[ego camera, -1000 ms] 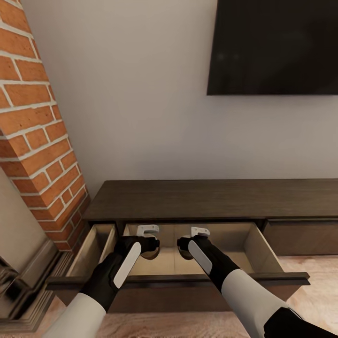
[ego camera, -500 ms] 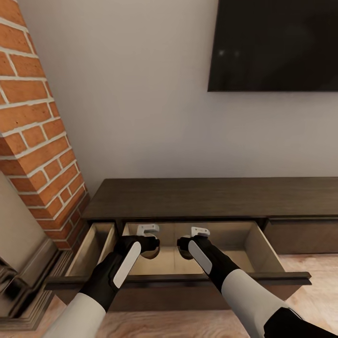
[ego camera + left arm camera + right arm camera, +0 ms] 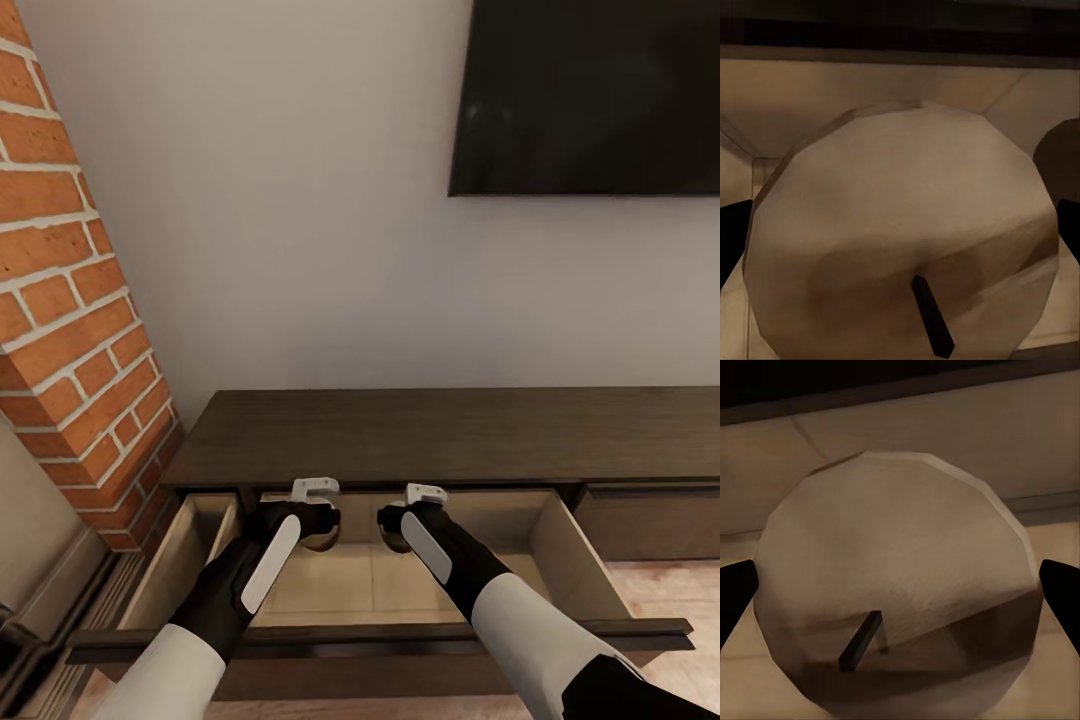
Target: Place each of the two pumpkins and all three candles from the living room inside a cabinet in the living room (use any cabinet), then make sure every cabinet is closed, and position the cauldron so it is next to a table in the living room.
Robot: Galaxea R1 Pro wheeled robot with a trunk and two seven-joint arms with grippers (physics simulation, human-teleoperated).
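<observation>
The low dark brown cabinet point(image 3: 450, 432) stands against the wall with its wide drawer point(image 3: 572, 552) pulled out towards me. Both my grippers hang side by side over the drawer's pale inside. My left gripper point(image 3: 318, 524) is shut on a beige candle point(image 3: 900, 217); its dark wick points at the wrist camera and a dark finger point(image 3: 730, 240) shows at its side. My right gripper point(image 3: 393, 524) is shut on a second candle point(image 3: 896, 585), flanked by a dark finger point(image 3: 1062, 594). In the head view each candle shows as a brownish lump under its gripper. Pumpkins, cauldron and table are out of view.
A black TV point(image 3: 590, 90) hangs on the white wall above the cabinet. A brick fireplace column point(image 3: 70, 300) rises at the left, close to the cabinet's end. A narrow compartment lies at the left inside the wide drawer. Wood floor point(image 3: 670, 592) shows at the right.
The whole picture has shifted, so the camera has moved: the cabinet and drawer look closer and the drawer front sits lower. Both arms keep their pose, still holding the candles.
</observation>
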